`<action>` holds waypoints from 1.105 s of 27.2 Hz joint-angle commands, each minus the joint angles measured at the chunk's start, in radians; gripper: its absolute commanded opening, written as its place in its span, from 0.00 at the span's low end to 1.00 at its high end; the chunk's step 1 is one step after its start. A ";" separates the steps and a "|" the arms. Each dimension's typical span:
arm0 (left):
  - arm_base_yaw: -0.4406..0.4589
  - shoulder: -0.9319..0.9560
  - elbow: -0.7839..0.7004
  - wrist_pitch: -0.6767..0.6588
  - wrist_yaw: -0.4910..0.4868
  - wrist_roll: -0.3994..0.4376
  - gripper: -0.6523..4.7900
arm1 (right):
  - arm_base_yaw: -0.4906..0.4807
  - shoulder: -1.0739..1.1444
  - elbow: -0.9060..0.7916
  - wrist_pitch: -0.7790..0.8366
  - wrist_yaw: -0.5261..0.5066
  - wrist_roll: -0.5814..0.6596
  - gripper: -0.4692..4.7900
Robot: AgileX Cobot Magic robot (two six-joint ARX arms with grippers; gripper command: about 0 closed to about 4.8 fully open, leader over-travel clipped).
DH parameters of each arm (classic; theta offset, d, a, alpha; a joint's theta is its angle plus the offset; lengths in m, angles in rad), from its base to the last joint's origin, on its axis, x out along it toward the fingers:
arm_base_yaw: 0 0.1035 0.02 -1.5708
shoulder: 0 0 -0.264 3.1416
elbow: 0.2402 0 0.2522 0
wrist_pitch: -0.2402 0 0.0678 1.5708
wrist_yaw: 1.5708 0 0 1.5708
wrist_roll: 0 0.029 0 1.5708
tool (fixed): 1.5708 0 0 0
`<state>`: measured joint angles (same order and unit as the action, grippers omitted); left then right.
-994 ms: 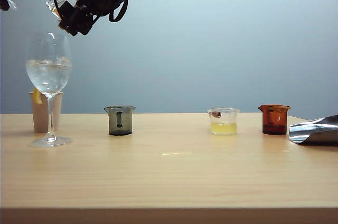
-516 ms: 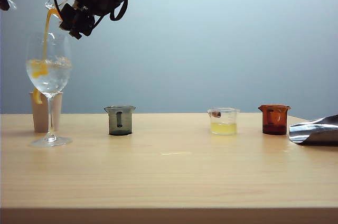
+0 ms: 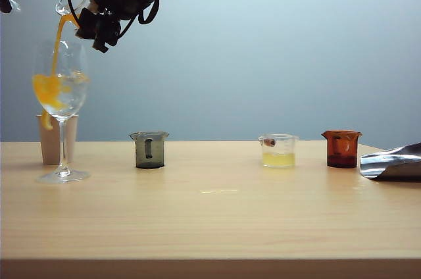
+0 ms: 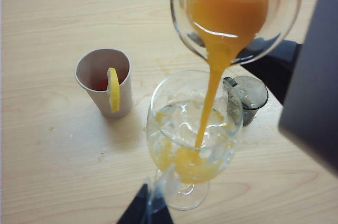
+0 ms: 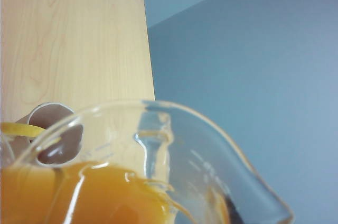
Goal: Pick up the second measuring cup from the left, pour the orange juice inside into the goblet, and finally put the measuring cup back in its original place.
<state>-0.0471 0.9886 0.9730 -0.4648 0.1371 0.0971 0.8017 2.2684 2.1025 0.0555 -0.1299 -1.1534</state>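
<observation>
My right gripper [image 3: 91,17] reaches across to the upper left and is shut on the clear measuring cup [image 3: 70,0], tipped steeply over the goblet [image 3: 61,88]. Orange juice [image 3: 58,37] runs from the cup's lip in a thin stream into the goblet's bowl, where it clouds the clear liquid. The left wrist view looks down on the cup [image 4: 235,15], the stream [image 4: 211,97] and the goblet [image 4: 193,129]. My left gripper [image 4: 153,207] hangs higher than the goblet, fingers together, holding nothing. In the right wrist view the cup [image 5: 185,150] and its juice [image 5: 79,192] hide the fingers.
A paper cup with a lemon slice [image 3: 51,139] stands just behind the goblet. Along the table stand a smoky grey cup [image 3: 149,150], a clear cup of pale yellow liquid [image 3: 278,151] and an amber cup [image 3: 341,149]. A silvery foil object [image 3: 395,162] lies at the right edge.
The right wrist has rolled and tipped the cup further. A stream of orange juice has started and orange now gathers in the goblet. The left arm has kept still.
</observation>
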 commanded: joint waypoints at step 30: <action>0.000 -0.002 0.005 0.009 -0.002 0.000 0.11 | 0.009 -0.011 0.009 0.062 0.001 -0.280 0.47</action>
<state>-0.0475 0.9886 0.9730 -0.4648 0.1371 0.0971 0.8074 2.2681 2.1029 0.0914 -0.1287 -1.4101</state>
